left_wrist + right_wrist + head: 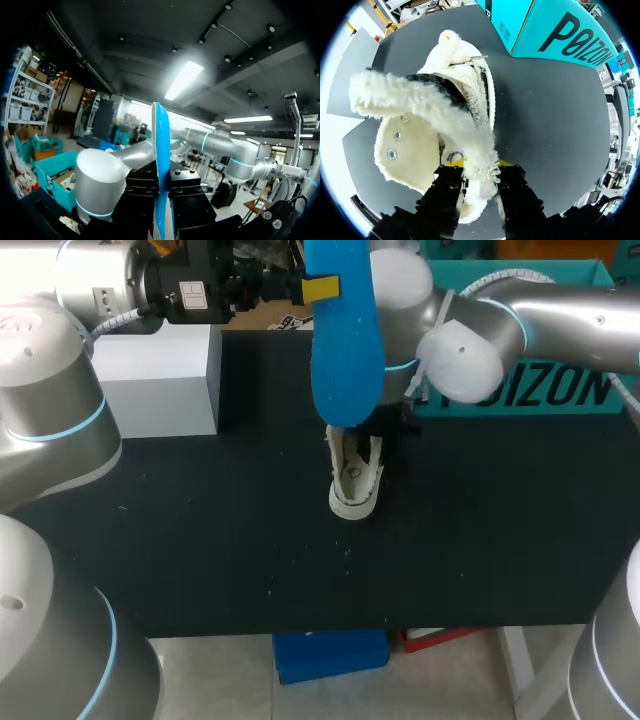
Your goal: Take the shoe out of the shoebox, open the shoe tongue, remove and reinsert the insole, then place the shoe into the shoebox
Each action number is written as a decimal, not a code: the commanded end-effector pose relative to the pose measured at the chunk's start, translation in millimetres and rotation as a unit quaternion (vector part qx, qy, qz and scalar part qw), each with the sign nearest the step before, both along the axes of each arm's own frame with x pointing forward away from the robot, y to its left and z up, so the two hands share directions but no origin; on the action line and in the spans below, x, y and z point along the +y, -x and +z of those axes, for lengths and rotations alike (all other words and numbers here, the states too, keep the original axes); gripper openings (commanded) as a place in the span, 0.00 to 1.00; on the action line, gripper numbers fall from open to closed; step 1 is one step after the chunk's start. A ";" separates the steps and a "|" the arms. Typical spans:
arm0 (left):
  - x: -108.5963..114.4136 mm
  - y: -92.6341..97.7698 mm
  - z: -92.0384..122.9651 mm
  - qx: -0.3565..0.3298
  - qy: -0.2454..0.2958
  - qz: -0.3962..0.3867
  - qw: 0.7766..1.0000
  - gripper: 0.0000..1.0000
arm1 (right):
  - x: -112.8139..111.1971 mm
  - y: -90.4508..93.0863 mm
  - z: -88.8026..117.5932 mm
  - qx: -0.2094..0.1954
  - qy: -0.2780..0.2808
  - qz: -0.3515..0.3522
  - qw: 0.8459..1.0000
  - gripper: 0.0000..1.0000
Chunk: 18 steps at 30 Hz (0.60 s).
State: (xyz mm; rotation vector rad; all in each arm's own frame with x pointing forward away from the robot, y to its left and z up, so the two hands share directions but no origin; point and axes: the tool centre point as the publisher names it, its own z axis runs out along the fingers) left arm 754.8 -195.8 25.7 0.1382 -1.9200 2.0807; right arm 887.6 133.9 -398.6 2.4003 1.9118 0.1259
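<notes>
Left gripper (161, 186) clamps blue insole (345, 350) above white fleece shoe (355, 488); right gripper (479, 167) pinches shoe's fleecy edge; teal shoebox (520, 390) behind shoe.

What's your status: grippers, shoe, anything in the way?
Left gripper shut on insole, held high. Right gripper shut on tongue, shoe on table. Nothing blocking the shoe.

We see a fluffy, fleece-lined shoe (415, 145), a finely ribbed blue insole (345, 350) and a matt black desk (200, 540).
</notes>
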 end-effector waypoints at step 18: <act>-1.4 0.6 -0.9 0.000 0.000 0.002 1.000 0.00 | -21.8 12.3 84.9 -0.089 -0.285 0.110 0.948 1.00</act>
